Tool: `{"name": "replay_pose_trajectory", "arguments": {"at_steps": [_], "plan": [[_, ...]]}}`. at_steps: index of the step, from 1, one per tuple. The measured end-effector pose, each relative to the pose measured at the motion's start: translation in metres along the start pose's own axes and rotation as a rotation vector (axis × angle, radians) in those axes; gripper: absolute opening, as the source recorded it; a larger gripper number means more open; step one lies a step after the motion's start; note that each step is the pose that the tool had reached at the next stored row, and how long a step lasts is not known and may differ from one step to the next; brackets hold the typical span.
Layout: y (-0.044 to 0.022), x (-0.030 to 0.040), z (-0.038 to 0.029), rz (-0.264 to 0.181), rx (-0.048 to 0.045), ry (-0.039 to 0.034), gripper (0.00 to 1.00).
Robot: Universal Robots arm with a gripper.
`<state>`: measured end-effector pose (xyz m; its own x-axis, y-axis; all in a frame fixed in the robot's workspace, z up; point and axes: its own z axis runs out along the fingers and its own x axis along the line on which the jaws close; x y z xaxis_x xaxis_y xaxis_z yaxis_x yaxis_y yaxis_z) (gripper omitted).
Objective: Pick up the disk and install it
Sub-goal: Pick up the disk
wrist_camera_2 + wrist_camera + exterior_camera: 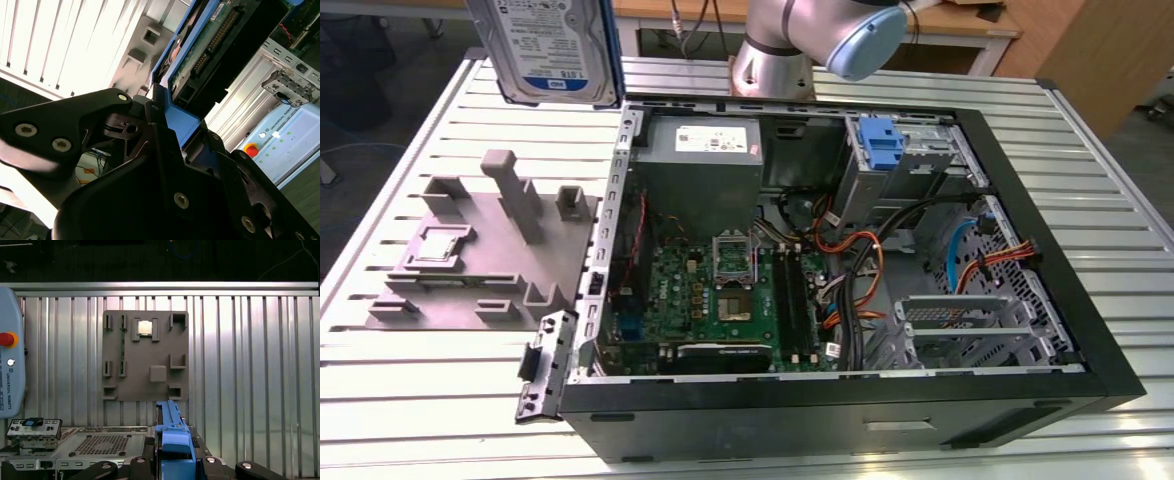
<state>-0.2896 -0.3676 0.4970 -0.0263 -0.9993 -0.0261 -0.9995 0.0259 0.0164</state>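
The disk [547, 50] hangs clear of the fixture [480, 250]; cables [861, 262] crowd the case [854, 400]

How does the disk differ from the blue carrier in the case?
The disk hangs above the table, outside the computer case; the blue carrier sits inside the case. The disk shows a labelled silver face; the blue carrier looks like bare plastic. Both have blue plastic frames.

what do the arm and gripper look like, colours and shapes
The arm is a smooth silver-grey tube with a rounded light-blue joint cap. The gripper is matte black, built of angular link plates fastened with small silver screws.
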Motion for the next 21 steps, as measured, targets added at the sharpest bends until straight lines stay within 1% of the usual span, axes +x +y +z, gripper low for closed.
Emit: {"name": "replay_pose_trajectory", "arguments": {"at_steps": [5,7,11,14,16,21], "plan": [[-0.0053,-0.0001,-0.0001,0.0,0.0,0.0,0.36],[-0.0055,-0.0001,-0.0001,0.0,0.0001,-0.0001,0.36],[-0.0058,0.0029,-0.0001,0.0,0.0001,0.0,0.36],[-0.0061,0.0035,-0.0002,0.0,0.0,0.0,0.36],[-0.0082,0.0035,-0.0002,0.0,0.0,0.0,0.36],[-0.0158,0.0033,-0.0003,0.0,0.0001,0.0,0.36]]}}
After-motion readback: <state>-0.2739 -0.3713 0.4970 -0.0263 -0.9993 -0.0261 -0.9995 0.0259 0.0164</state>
